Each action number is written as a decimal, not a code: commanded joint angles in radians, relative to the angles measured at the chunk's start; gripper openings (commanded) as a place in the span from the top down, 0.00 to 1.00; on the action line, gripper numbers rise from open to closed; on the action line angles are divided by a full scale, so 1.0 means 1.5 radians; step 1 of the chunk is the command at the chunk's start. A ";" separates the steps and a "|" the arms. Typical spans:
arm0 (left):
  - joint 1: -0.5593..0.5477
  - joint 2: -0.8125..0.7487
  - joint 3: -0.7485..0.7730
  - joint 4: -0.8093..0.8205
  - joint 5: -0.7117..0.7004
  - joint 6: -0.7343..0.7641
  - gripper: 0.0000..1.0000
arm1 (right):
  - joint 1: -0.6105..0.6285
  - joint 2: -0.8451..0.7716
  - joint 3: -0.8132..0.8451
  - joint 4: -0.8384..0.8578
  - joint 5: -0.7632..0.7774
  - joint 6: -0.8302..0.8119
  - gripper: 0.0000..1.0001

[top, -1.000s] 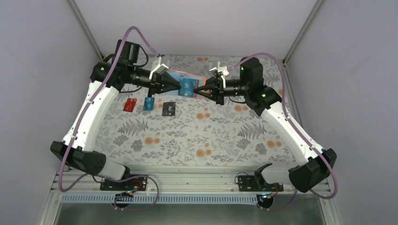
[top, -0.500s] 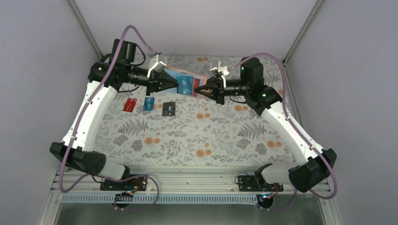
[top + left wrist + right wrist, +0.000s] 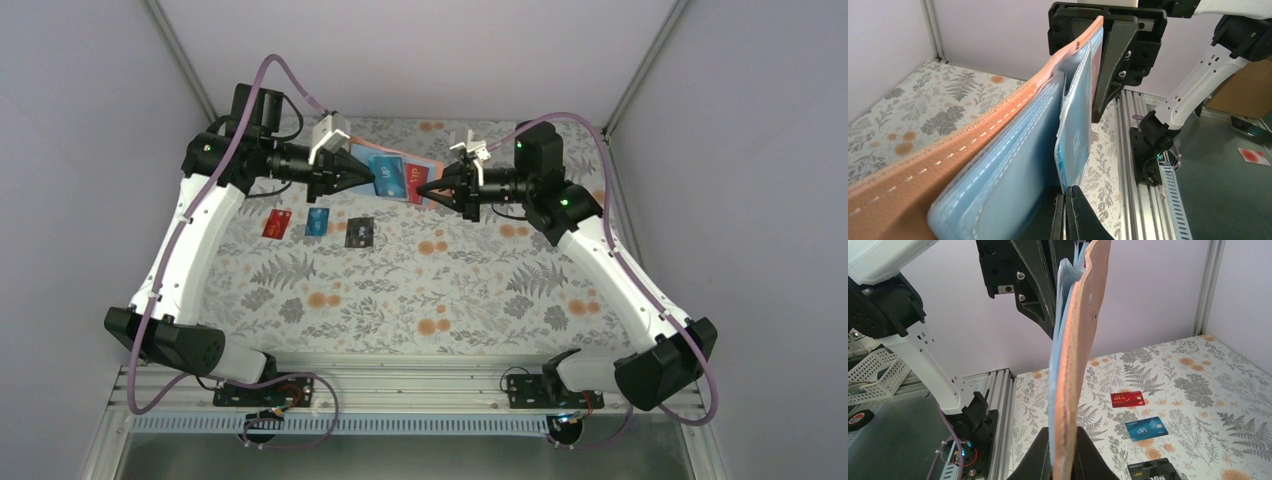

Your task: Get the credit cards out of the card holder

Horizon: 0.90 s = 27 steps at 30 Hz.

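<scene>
My right gripper [image 3: 433, 190] is shut on the open card holder [image 3: 432, 167] and holds it on edge above the far table; the right wrist view shows the holder's tan outside [image 3: 1075, 365] between the jaws. My left gripper [image 3: 364, 178] is shut on the edge of one of the holder's light blue pockets [image 3: 1013, 150], with a blue card still in it; the card also shows in the left wrist view [image 3: 1075, 145]. A red card [image 3: 417, 183] sits in the holder. On the table lie a red card [image 3: 277, 223], a blue card [image 3: 317, 221] and a black card [image 3: 359, 232].
The three loose cards lie in a row below the left gripper; the right wrist view shows them as red [image 3: 1127, 399], blue [image 3: 1146, 428] and black [image 3: 1154, 471]. Grey walls close the table at the back and sides. An aluminium rail [image 3: 400, 380] runs along the near edge.
My left gripper has drawn back to the left with the blue card, so more of the red card shows in the holder. The right gripper has held the holder almost still.
</scene>
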 commanded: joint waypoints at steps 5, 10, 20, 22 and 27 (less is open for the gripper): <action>-0.037 0.011 0.008 0.052 -0.048 -0.041 0.98 | -0.012 0.000 0.006 -0.024 -0.051 -0.010 0.95; -0.077 0.040 0.063 0.034 -0.119 -0.041 0.98 | -0.012 -0.008 0.005 -0.023 -0.048 -0.012 0.86; -0.079 0.036 0.134 -0.016 -0.296 0.017 0.98 | -0.016 -0.023 -0.004 -0.017 0.005 -0.006 0.96; -0.079 0.040 0.152 -0.032 -0.308 0.025 0.98 | -0.018 -0.028 -0.010 -0.013 0.008 -0.006 0.96; -0.078 0.046 0.181 -0.053 -0.306 0.038 0.98 | -0.024 -0.032 -0.016 -0.012 0.004 -0.004 0.96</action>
